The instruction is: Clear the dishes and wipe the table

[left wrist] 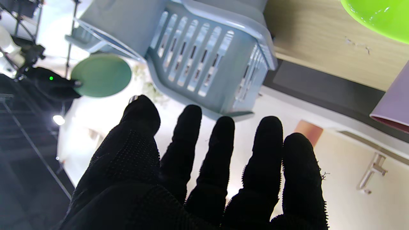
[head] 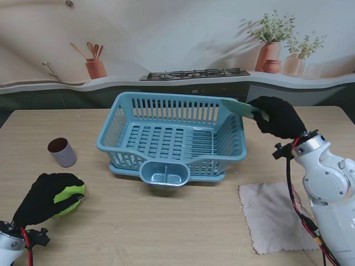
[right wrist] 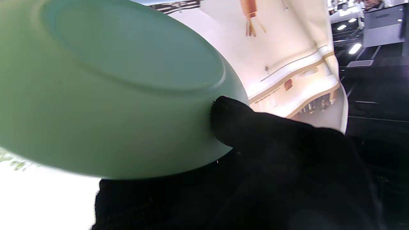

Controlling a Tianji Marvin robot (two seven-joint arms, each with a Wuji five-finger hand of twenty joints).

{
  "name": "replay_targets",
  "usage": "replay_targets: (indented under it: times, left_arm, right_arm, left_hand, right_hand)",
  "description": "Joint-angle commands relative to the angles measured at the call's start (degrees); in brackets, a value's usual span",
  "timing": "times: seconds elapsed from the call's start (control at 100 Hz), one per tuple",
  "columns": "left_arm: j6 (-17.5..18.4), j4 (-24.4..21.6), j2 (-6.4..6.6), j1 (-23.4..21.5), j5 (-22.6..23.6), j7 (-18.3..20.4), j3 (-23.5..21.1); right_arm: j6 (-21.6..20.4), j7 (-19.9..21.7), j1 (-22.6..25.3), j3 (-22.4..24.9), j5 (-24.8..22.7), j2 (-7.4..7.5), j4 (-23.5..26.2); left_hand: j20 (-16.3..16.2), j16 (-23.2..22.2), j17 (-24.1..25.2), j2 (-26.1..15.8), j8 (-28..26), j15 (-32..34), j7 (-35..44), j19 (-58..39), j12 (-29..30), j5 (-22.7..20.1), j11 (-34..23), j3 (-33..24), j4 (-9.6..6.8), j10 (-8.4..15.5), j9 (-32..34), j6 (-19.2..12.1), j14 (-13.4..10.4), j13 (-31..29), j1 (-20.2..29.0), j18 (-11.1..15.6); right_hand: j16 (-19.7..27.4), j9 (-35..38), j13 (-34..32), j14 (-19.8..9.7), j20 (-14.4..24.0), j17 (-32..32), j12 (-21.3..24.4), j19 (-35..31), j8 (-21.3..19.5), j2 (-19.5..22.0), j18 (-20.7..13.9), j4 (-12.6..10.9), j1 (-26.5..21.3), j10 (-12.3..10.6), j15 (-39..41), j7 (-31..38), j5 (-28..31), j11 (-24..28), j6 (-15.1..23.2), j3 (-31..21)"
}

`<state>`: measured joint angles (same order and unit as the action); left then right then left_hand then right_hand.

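A pale green plate (head: 239, 107) is tilted over the right rim of the blue dish rack (head: 106, 138), and my right hand (head: 280, 117) is shut on its edge. The right wrist view shows the plate's underside (right wrist: 111, 80) with a gloved thumb (right wrist: 230, 118) pressed on its rim. My left hand (head: 47, 197) is at the near left, partly over a lime green bowl (head: 72, 195). Its fingers (left wrist: 223, 153) are spread with nothing in them, and the bowl (left wrist: 377, 14) lies beyond them. A purple cup (head: 62, 152) stands on the table farther from me than that hand.
A pinkish-grey cloth (head: 274, 216) lies flat at the near right, beside my right arm. The rack has a cutlery cup (head: 164, 174) on its near side. The left wrist view shows the rack (left wrist: 204, 54) and the plate (left wrist: 101, 75).
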<state>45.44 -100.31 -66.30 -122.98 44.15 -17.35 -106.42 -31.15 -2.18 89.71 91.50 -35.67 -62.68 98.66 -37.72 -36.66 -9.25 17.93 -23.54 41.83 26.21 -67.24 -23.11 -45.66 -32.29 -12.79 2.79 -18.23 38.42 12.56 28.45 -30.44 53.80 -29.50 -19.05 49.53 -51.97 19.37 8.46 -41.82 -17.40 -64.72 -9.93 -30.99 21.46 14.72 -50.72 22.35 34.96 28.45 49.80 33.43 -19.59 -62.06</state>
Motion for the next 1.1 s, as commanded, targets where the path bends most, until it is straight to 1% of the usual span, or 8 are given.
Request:
replay_targets:
  times: [0.0,0.25,0.51,0.67,0.79,0.86,0.96,1.09]
  left_arm:
    - [0.06,-0.19,-0.02,-0.1,-0.18,0.74,0.04]
    - [0.08,-0.21,-0.09,-0.14,-0.13,0.42,0.06]
    - [0.18,-0.29,-0.18,-0.26,0.04,0.03,-0.05]
    - [0.26,-0.22,-0.2,-0.3,0.3,-0.21,-0.15]
    - [0.34,-0.2,-0.24,-0.34,0.51,-0.5,-0.22]
    - [0.38,-0.19,-0.26,-0.36,0.66,-0.66,-0.25]
    - [0.43,-0.14,-0.26,-0.35,0.9,-0.85,-0.3]
    - [0.34,-0.18,-0.22,-0.38,0.87,-0.66,-0.3]
  right_arm:
    - [-0.08,1.3,-0.49,-0.79,0.29,0.04,2.5]
    - [2.39,7.43,-0.89,-4.22,5.88,0.74,7.1]
    - [5.57,11.53,-1.62,-9.07,8.71,1.3,9.43]
    - [7.77,13.96,-1.57,-11.24,10.54,1.63,10.66]
    - [9.08,16.04,-1.57,-12.26,11.84,1.96,11.03]
    - [9.98,17.04,-1.41,-12.72,12.4,2.11,11.26]
    - [11.06,18.33,-1.25,-13.18,12.91,2.33,11.38]
    - [12.2,19.88,-1.41,-13.75,13.41,2.6,11.2]
  left_hand:
    - [0.76,-0.46,0.73,-1.82,0.11,-0.12,-0.26,0.9,0.12,-0.55,0.48,1.16,1.15,-0.04,0.39,-0.74,-0.24,-0.48,1.06,0.07]
    - [0.75,-0.45,0.7,-1.82,0.11,-0.13,-0.22,0.87,0.11,-0.56,0.46,1.17,1.15,-0.02,0.43,-0.72,-0.25,-0.48,1.02,0.08]
    - [0.76,-0.46,0.75,-1.85,0.14,-0.11,-0.25,0.91,0.14,-0.51,0.5,1.2,1.16,0.01,0.43,-0.73,-0.21,-0.49,1.01,0.11]
    - [0.77,-0.46,0.79,-1.83,0.11,-0.15,-0.2,0.94,0.14,-0.52,0.51,1.17,1.15,-0.06,0.41,-0.73,-0.27,-0.42,1.06,0.08]
    - [0.77,-0.46,0.76,-1.84,0.13,-0.14,-0.22,0.91,0.14,-0.54,0.52,1.17,1.15,0.05,0.4,-0.69,-0.18,-0.44,1.03,0.15]
    - [0.77,-0.47,0.78,-1.82,0.14,-0.13,-0.24,0.91,0.14,-0.5,0.52,1.17,1.15,-0.02,0.4,-0.78,-0.2,-0.49,1.07,0.15]
    - [0.79,-0.47,0.84,-1.83,0.13,-0.15,-0.22,0.96,0.15,-0.5,0.53,1.18,1.15,0.07,0.42,-0.81,-0.24,-0.46,1.05,0.07]
    - [0.79,-0.48,0.85,-1.84,0.14,-0.14,-0.24,0.95,0.15,-0.51,0.52,1.22,1.15,0.04,0.47,-0.79,-0.23,-0.48,1.0,0.18]
  right_hand:
    - [0.04,0.87,-1.0,2.49,1.38,-3.32,-0.26,-7.04,0.16,3.88,-1.52,-2.23,-7.11,-0.96,0.89,4.26,4.67,0.01,4.45,-6.99]
    - [0.03,1.07,-1.14,2.27,1.48,-3.34,-0.2,-7.15,0.07,3.96,-1.43,-2.32,-6.97,-1.06,0.74,4.42,4.67,-0.18,4.66,-6.95]
    - [-0.02,1.25,-1.35,2.16,1.62,-3.35,-0.19,-7.23,-0.02,4.05,-1.76,-2.48,-6.85,-1.21,0.71,4.51,4.73,-0.23,4.91,-6.92]
    - [-0.15,1.51,-1.55,2.1,1.74,-3.4,-0.28,-7.3,-0.3,4.28,-1.78,-2.49,-6.84,-1.37,0.85,4.86,4.87,-0.08,5.17,-6.72]
    - [-0.76,2.3,-2.09,2.06,2.12,-3.65,-0.49,-7.8,-1.12,4.39,-2.52,-2.37,-6.84,-1.69,1.86,6.11,5.14,0.41,5.62,-6.52]
    - [-1.46,2.79,-2.49,2.23,2.63,-3.93,-0.82,-8.5,-1.77,4.55,-2.36,-2.37,-6.93,-1.78,3.04,7.02,5.28,1.13,5.87,-6.37]
    - [-2.8,3.61,-3.13,1.95,3.88,-4.17,-1.48,-9.68,-3.26,4.57,-2.41,-2.21,-7.24,-1.91,5.25,8.85,5.61,2.89,6.25,-6.08]
    - [-4.06,4.42,-4.1,1.18,5.88,-4.37,-2.08,-10.96,-5.27,3.88,-2.47,-1.3,-7.78,-2.17,7.0,10.67,5.68,5.25,6.83,-5.92]
